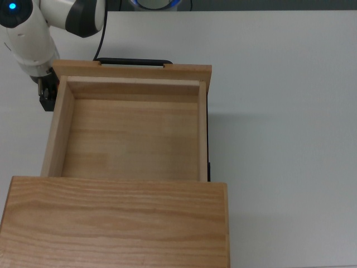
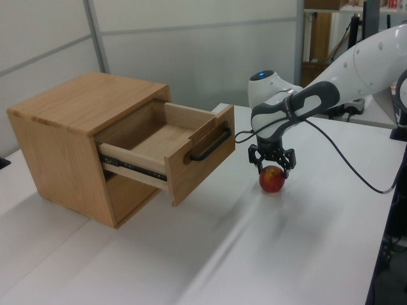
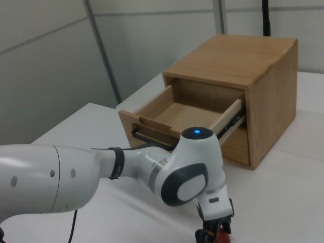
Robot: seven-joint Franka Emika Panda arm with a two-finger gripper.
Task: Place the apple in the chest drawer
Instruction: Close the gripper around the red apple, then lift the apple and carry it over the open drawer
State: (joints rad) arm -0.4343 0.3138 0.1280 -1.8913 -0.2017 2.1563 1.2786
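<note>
Hand spread, fingers straddling the apple on the counter. Apple looks firm, smooth, light; probably best pinched across its widest middle. Drawer open.

The light is bright and even in all three views, and it seems to come from above. The white surface looks a little pale in the top view but shows no strong glare. The chest drawer throws a soft grey shadow on the surface at the top view's right. In the left view, a weak shadow lies under the apple, and the near part of the surface looks slightly smeared. The wood grain stays sharp.
</note>
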